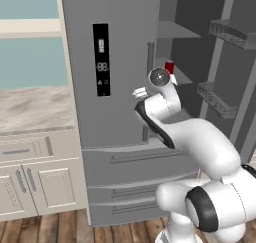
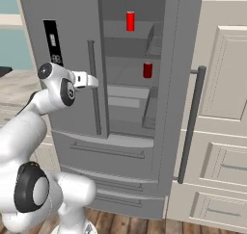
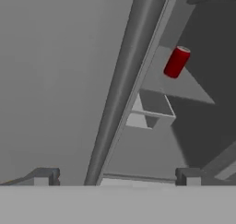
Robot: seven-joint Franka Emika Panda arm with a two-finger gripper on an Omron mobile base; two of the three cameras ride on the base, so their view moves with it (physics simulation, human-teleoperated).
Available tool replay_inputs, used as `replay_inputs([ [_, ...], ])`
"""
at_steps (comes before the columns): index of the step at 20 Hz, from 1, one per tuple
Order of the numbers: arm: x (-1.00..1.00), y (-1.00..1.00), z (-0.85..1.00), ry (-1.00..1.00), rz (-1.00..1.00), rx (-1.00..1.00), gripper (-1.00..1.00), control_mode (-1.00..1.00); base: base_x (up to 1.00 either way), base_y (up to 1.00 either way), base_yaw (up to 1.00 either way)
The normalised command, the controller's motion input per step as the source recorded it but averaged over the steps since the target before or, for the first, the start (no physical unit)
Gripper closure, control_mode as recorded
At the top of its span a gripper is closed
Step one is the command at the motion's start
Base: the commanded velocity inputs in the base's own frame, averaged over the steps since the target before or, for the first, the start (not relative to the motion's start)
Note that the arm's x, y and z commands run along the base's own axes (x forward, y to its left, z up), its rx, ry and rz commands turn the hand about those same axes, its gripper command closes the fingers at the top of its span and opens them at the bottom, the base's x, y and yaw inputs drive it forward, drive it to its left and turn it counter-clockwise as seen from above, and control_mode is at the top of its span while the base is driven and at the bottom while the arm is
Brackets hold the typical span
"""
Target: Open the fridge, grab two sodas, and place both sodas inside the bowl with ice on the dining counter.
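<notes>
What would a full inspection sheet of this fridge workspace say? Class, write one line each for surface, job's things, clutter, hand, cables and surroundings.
Surface: wooden plank floor; marbled counter left of the fridge.
Job's things: fridge with right door swung open, left door shut; upper soda upright on a high shelf; lower soda upright on the shelf below.
Clutter: nothing seen.
Hand: hand open, holding nothing, at the left door's bar handle.
Cables: nothing seen.
Surroundings: cream cabinets on both sides.
</notes>
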Motion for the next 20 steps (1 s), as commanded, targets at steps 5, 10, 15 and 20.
replay_inputs([
  [5, 0.61, -0.05, 0.0, 0.0, 0.0, 0.17, -1.0, -1.0, 0.0, 0.0, 0.0],
  [10, 0.58, 0.0, 0.0, 0.0, 0.0, 0.11, -1.0, -1.0, 0.0, 0.0, 0.0],
  [15, 0.52, 0.0, 0.0, 0.0, 0.0, 0.09, -1.0, -1.0, 0.0, 0.0, 0.0],
  [20, 0.4, 0.0, -0.02, 0.01, 0.0, 0.07, 1.0, -1.0, 0.0, 0.0, 0.0],
])
